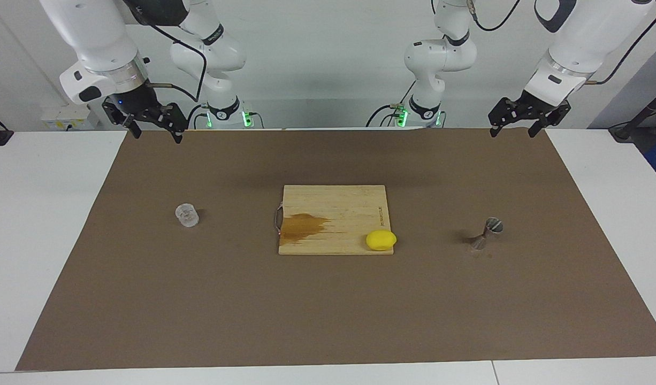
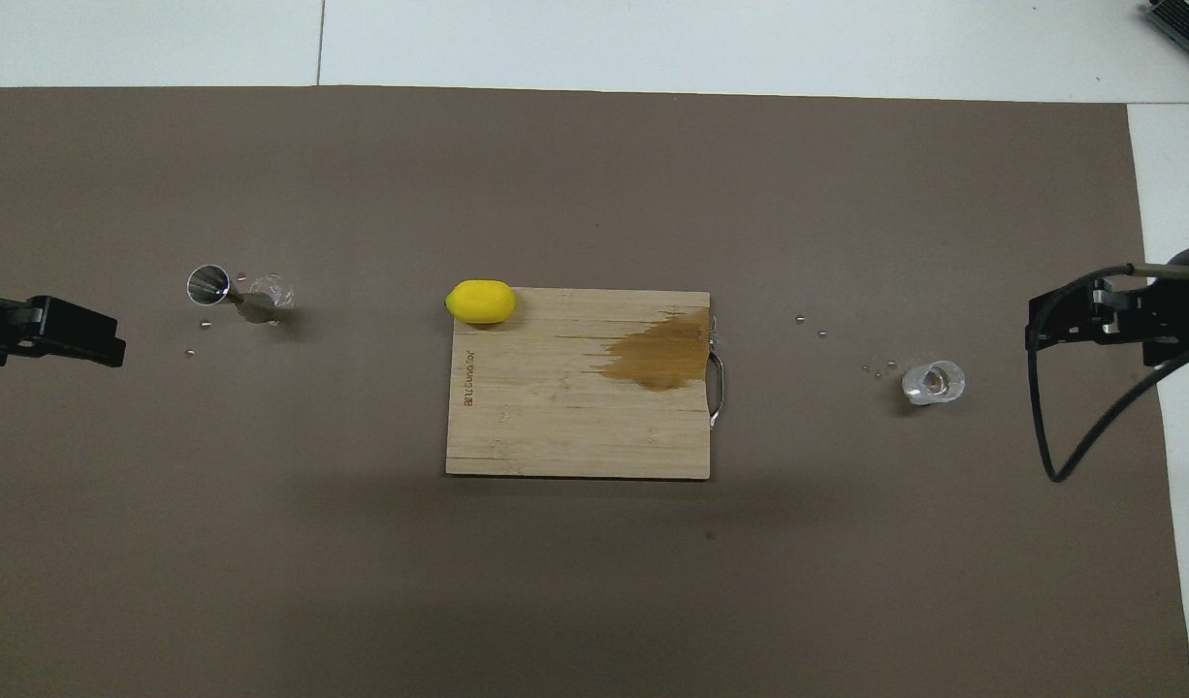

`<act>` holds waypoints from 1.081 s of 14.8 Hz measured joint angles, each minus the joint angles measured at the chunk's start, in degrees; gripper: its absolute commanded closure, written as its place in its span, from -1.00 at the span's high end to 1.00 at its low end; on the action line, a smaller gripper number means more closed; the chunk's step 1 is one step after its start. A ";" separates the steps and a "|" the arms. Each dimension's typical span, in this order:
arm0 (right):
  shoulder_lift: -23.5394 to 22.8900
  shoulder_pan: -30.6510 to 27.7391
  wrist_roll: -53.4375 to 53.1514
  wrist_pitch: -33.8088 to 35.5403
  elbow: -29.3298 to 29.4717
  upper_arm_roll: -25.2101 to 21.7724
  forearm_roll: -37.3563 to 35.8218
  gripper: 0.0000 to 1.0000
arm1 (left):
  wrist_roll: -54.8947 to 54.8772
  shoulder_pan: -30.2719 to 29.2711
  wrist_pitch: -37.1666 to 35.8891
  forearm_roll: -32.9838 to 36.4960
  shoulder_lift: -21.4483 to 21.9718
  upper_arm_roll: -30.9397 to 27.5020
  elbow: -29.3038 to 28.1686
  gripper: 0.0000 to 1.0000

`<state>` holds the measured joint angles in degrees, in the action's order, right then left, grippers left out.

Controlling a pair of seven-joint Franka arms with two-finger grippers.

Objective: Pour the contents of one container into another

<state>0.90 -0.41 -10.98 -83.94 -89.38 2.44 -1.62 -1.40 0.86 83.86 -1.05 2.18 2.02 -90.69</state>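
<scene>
Glass tumbler [image 1: 187, 215], short, clear and textured, stands upright on the brown mat [image 1: 328, 321] toward the right arm's end of the tabletop [image 1: 39, 214], lower than and slightly nearer the robots than the right hand [image 1: 155, 132], which hangs empty in the air over the mat's right end with its fingers spread wide. At the left arm's end the silver jigger [image 1: 486, 233], hourglass-shaped, stands upright so that its open mouth faces upward, farther from the robots than the left hand [image 1: 512, 130], which also hangs empty and wide open over the mat's left end. Both hands are well apart from the things under them, and both arms wait. Between the two hands, at the middle of the mat, lies a wooden cutting board [image 1: 333, 214] with a metal handle [image 1: 277, 219] on the side toward the right hand and a dark wet stain [image 1: 304, 224] spreading in from that side. A yellow lemon [image 1: 381, 240] rests at the board's corner toward the left hand, on the edge farther from the robots. In the overhead view small clear droplets [image 2: 810, 325] dot the mat near the tumbler and around the jigger, where a glassy wet patch [image 2: 270, 289] lies just beside it. The mat covers most of the white tabletop, whose bare margins show at both ends. The room's wall [image 1: 328, 53] is plain and pale, with a white socket box [image 1: 66, 117] on it past the right hand.
</scene>
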 measured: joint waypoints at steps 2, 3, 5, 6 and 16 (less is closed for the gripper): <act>0.00 0.00 0.00 0.00 0.00 0.00 0.00 1.00 | -0.07 -0.15 0.06 0.00 0.00 0.14 0.00 1.00; 0.00 0.00 0.00 0.00 0.00 0.00 0.00 1.00 | -0.07 -0.15 0.09 0.00 0.00 0.30 0.00 1.00; 0.00 0.00 0.00 0.00 0.00 0.00 0.00 1.00 | -0.07 -0.15 0.11 0.00 0.00 0.48 0.00 1.00; 0.00 0.00 0.00 0.00 0.00 0.00 0.00 1.00 | -0.07 -0.15 0.27 0.00 0.00 0.52 0.00 1.00; 0.00 0.00 0.00 0.00 0.00 0.00 0.00 1.00 | -0.01 -0.15 8.07 0.00 0.26 0.67 -3.39 1.00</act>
<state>0.90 -0.41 -10.98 -83.94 -89.38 2.44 -1.62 -1.41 0.71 91.92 -1.05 2.43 2.69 -94.08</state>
